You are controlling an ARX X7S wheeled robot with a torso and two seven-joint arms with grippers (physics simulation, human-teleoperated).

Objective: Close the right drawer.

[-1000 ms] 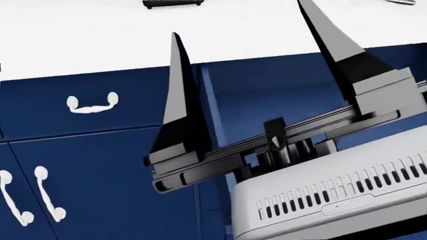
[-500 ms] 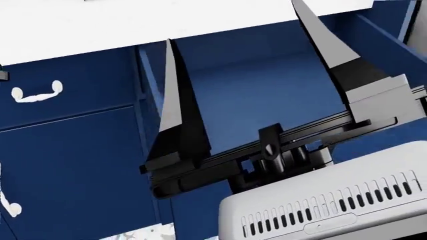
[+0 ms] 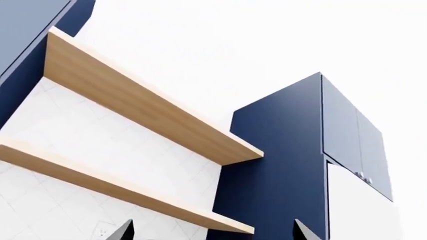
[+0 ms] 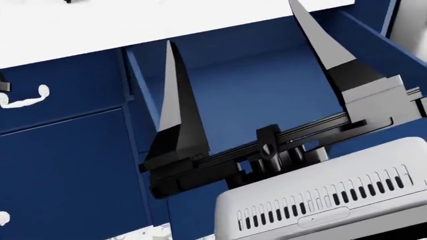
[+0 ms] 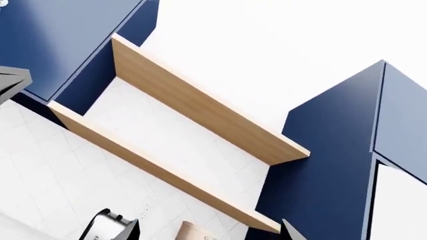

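Observation:
The right drawer (image 4: 267, 95) stands pulled out under the white countertop. Its navy inside floor and side walls show in the head view. Its front panel and white bow handle are hidden behind the gripper body. An open gripper (image 4: 232, 24), which looks like my right one, fills the head view in front of the drawer. Its two dark fingers point up and spread wide, with nothing between them. In the right wrist view the right gripper (image 5: 208, 229) shows only two wide-apart fingertips, aimed up at the wall. The left gripper (image 3: 212, 230) looks the same, open and empty.
A closed navy drawer with a white bow handle (image 4: 23, 100) sits to the left, with a navy cabinet door (image 4: 60, 175) below it. The white countertop (image 4: 100, 30) runs above. Wooden wall shelves (image 3: 133, 100) and upper navy cabinets (image 3: 287, 160) show in both wrist views.
The head view has shifted right: the left drawer's handle slid towards the left edge and the open drawer came to the centre. The gripper stays open.

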